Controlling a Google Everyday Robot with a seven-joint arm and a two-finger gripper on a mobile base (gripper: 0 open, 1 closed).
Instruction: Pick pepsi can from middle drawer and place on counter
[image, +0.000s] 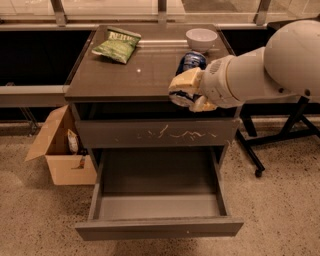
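Tool (186, 93) clamped on pepsi can (193, 62), hanging over desk (135, 75) at its 4 o'clock edge. Carry toward 10 o'clock onto bare top, clear of white bowl (201, 39); lower upright, then release.

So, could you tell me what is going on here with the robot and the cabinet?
The robot's gripper is shut on a blue soda can and holds it over the front right part of the counter, not yet released. The middle drawer below stands pulled open with nothing in it. A chip bag and a white bowl sit at the back of the counter.
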